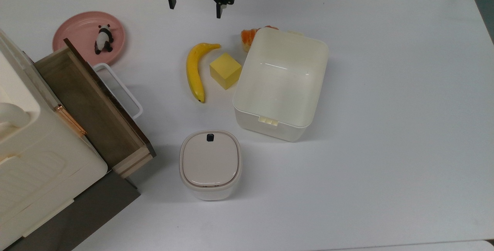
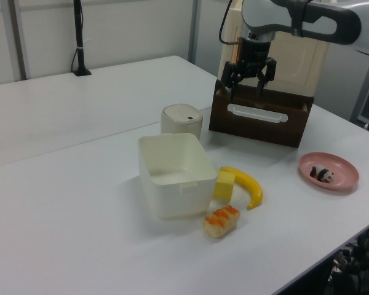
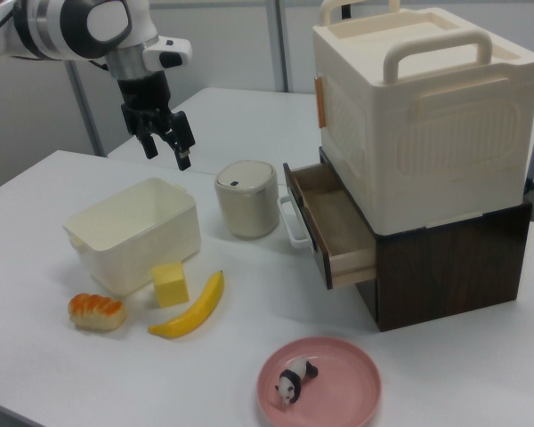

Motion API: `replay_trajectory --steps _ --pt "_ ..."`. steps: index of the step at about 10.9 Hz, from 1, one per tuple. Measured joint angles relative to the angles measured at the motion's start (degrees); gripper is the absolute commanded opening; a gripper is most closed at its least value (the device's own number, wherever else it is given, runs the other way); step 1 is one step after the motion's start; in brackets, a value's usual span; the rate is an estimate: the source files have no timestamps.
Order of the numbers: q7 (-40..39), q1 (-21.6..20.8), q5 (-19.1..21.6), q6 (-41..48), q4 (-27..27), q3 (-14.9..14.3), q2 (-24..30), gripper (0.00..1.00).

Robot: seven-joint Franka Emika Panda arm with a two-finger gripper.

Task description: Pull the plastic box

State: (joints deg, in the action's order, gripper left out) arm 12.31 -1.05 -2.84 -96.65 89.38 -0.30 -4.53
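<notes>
While the black two-finger gripper (image 1: 195,5) hangs at the top edge of the top view with its fingers spread wide and nothing between them, the large cream-white translucent plastic box (image 1: 281,82) sits centre-frame on the white table (image 1: 386,127), well apart from it. Just beside the box's left wall, a yellow foam cube (image 1: 225,70) and a yellow banana (image 1: 194,71). Below them, a rounded beige-lidded bin (image 1: 210,164).
</notes>
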Motion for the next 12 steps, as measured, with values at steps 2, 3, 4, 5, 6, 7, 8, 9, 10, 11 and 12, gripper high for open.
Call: replay_trajectory --steps 2,3,4,5,6,7,8,9,10,11,12 --pt "0.13 0.94 0.04 0.00 0.00 0.09 0.00 1.00" --pt "0.13 1.19 0.05 -0.06 0.00 0.09 0.00 1.00" --pt "0.13 1.21 0.07 -0.58 0.00 0.16 -0.04 1.00" --pt "0.00 1.21 0.07 -0.98 0.01 0.32 -0.11 1.00" --pt "-0.97 1.20 0.19 -1.10 0.01 0.36 -0.10 1.00" --pt "-2.32 1.17 0.25 -1.11 0.01 0.36 -0.04 1.00" --pt "-3.17 1.07 0.27 -1.11 0.01 0.24 0.03 1.00" --pt "-3.80 0.84 0.29 -1.11 0.01 0.12 0.07 1.00" --pt "-4.37 0.47 0.37 -1.11 0.01 -0.05 0.08 1.00" --pt "-4.85 -0.14 0.61 -1.11 0.01 -0.51 0.08 1.00" --pt "-5.10 -0.62 0.97 -1.11 0.01 -0.96 0.10 1.00"
